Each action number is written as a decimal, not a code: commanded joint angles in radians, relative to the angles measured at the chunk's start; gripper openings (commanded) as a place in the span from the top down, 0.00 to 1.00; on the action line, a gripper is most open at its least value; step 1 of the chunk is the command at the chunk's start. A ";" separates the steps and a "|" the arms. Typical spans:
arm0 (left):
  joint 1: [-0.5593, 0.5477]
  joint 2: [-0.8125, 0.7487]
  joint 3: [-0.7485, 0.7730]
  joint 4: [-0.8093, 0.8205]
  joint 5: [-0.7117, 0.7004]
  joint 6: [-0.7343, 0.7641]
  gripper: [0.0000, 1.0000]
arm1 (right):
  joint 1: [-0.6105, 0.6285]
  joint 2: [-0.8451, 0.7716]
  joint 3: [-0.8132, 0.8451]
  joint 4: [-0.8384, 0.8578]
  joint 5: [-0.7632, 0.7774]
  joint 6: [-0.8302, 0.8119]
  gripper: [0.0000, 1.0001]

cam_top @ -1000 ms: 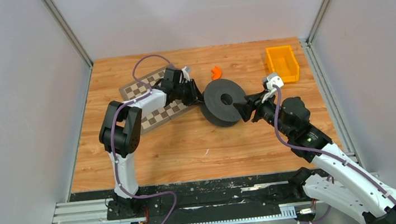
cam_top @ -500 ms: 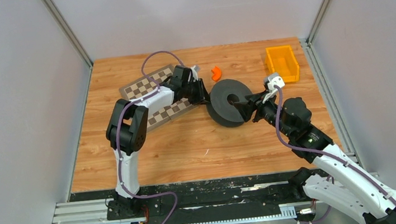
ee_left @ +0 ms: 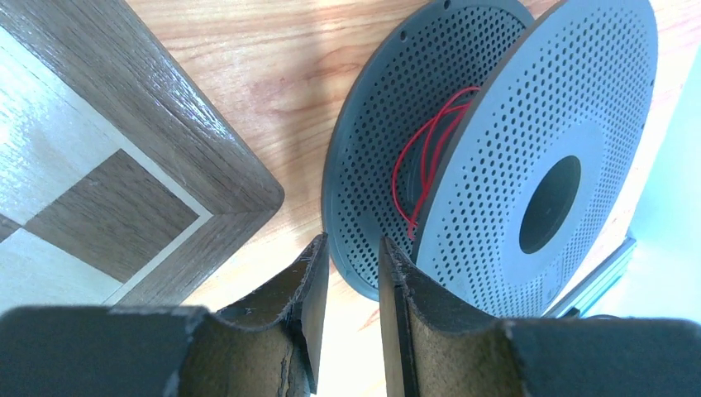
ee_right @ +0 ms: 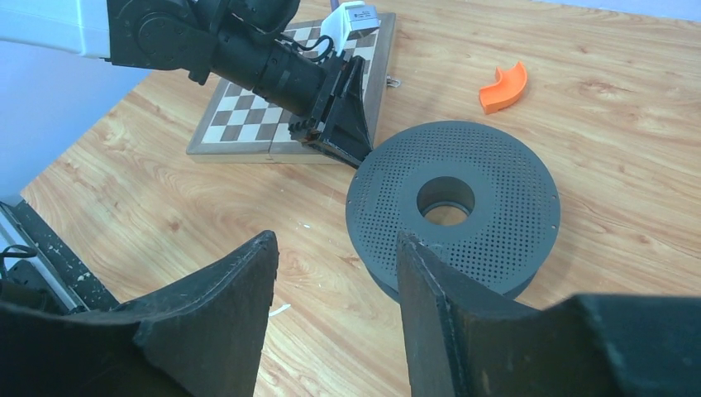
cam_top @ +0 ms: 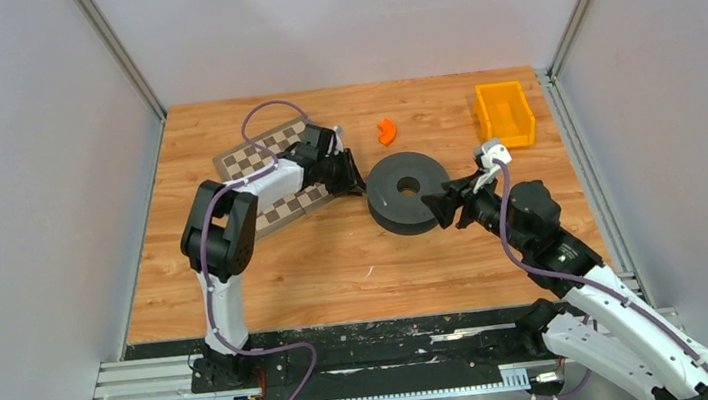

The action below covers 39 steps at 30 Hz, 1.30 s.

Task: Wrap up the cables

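A dark grey perforated spool (cam_top: pixel 409 192) lies flat on the table. In the left wrist view, loops of thin red wire (ee_left: pixel 422 157) sit between the spool's two flanges (ee_left: pixel 529 124). My left gripper (cam_top: pixel 362 187) is at the spool's left rim, its jaws a narrow gap apart with nothing between them (ee_left: pixel 351 252). My right gripper (cam_top: pixel 438 206) is half open and empty just off the spool's near right rim. It looks over the spool (ee_right: pixel 453 207) with its fingers spread (ee_right: pixel 335 248). No wire shows in the top view.
A folded chessboard (cam_top: pixel 272 174) lies under my left arm, close to the spool. An orange curved piece (cam_top: pixel 386 131) lies behind the spool. An orange bin (cam_top: pixel 504 112) stands at the back right. A small white scrap (cam_top: pixel 369 271) lies on the near table.
The spool was held tilted up on its edge by my left gripper. Now it lies flat and my left gripper has let go. My left gripper has shifted slightly.
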 commanded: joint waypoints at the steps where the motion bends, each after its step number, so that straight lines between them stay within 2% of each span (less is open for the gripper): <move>1: 0.006 -0.103 -0.012 0.006 -0.022 -0.006 0.64 | -0.001 -0.052 0.003 -0.033 0.003 0.026 0.46; 5: 0.008 -0.187 -0.034 -0.034 -0.083 0.033 0.64 | -0.001 -0.038 0.041 -0.109 -0.001 0.025 0.45; 8: 0.009 -0.277 -0.052 -0.085 -0.161 0.066 0.64 | -0.001 -0.021 0.084 -0.187 0.013 0.026 0.38; 12: 0.008 -0.468 -0.084 -0.132 -0.246 0.120 0.63 | -0.001 -0.030 0.136 -0.260 0.030 0.020 0.23; 16: 0.007 -0.666 -0.126 -0.160 -0.259 0.191 0.49 | -0.001 -0.057 0.166 -0.310 0.129 0.053 0.01; 19: 0.008 -0.818 -0.180 -0.170 -0.260 0.242 0.39 | -0.002 -0.074 0.175 -0.342 0.252 0.115 0.00; 21: 0.007 -0.931 -0.220 -0.168 -0.259 0.268 0.13 | 0.000 -0.090 0.162 -0.337 0.300 0.129 0.00; 22: 0.007 -1.003 -0.233 -0.166 -0.248 0.288 0.03 | -0.002 -0.098 0.149 -0.331 0.331 0.147 0.00; 23: 0.007 -1.068 -0.258 -0.163 -0.242 0.298 0.01 | -0.001 -0.105 0.145 -0.329 0.354 0.162 0.00; 31: 0.007 -1.365 -0.428 -0.140 -0.201 0.383 0.00 | -0.001 -0.172 0.137 -0.291 0.320 0.179 0.00; 39: 0.007 -1.466 -0.593 -0.066 -0.280 0.528 0.00 | -0.001 -0.234 0.078 -0.210 0.296 0.131 0.00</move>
